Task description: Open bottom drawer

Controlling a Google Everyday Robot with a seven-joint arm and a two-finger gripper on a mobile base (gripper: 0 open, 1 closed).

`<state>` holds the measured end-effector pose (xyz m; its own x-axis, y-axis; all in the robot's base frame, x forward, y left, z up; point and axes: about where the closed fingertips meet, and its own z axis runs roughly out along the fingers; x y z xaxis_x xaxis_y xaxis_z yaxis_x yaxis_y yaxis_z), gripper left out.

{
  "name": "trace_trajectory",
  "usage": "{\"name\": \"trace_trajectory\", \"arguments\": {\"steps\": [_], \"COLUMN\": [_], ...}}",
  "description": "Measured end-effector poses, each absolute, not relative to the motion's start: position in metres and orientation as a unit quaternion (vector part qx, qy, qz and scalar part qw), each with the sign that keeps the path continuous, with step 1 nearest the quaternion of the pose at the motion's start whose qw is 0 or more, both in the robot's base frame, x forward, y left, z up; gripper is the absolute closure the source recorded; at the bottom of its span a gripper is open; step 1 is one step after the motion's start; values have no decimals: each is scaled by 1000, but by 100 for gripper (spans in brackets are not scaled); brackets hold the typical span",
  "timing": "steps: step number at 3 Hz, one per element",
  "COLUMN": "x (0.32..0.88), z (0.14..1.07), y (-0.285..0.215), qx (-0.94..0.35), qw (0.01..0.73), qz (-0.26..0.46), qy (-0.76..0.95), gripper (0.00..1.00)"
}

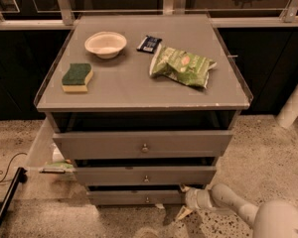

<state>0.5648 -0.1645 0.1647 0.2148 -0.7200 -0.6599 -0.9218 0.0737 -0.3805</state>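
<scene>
The bottom drawer (pixel 124 198) is the lowest and narrowest grey front of the cabinet, with a small round knob (pixel 147 199) at its centre. A dark gap shows above it. My gripper (pixel 183 201) is low by the floor at the drawer's right end, on the pale arm (pixel 238 209) coming in from the lower right. Its fingers are spread, one fingertip (pixel 182 188) above and one (pixel 183 213) below the drawer's right edge. It holds nothing and is well right of the knob.
The middle drawer (pixel 145 175) and top drawer (pixel 144 144) are above. On the cabinet top lie a white bowl (pixel 105 44), a green-yellow sponge (pixel 77 77), a green chip bag (pixel 182 66) and a dark packet (pixel 149 43). A black bar (pixel 7 200) and cable lie at left.
</scene>
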Motion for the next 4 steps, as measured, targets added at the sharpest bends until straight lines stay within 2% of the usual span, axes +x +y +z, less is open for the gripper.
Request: {"name": "trace_trajectory", "arguments": {"steps": [2, 3, 4], "x": [568, 568, 568], "z": [153, 153, 153], "y": [-166, -166, -166], "qx": [-665, -665, -665], "qw": [388, 388, 388], "qz": [133, 133, 134], "qy": [624, 624, 623], "gripper": [0, 17, 41]}}
